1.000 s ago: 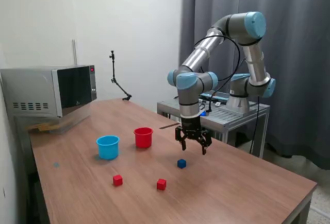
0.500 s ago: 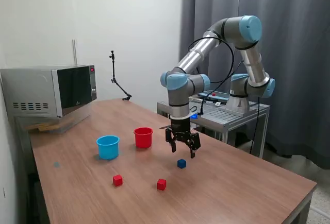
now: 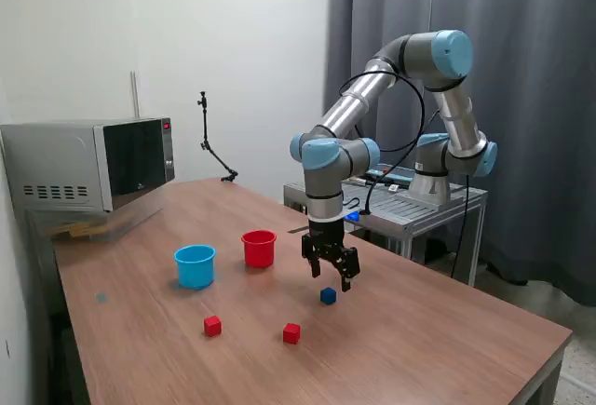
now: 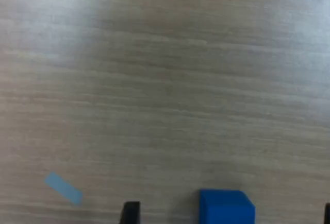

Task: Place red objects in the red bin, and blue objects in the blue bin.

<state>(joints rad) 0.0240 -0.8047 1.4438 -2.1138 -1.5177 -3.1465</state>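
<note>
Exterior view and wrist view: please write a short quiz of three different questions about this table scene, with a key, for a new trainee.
1. True or false: the gripper is holding a cube.
2. How many red cubes lie on the table?
3. Which object is nearest below the gripper? A) blue cube B) red bin C) blue bin

Key:
1. False; it hangs open above the table.
2. Two, one toward the exterior view's left of the other.
3. A; the wrist view shows it too.
</note>
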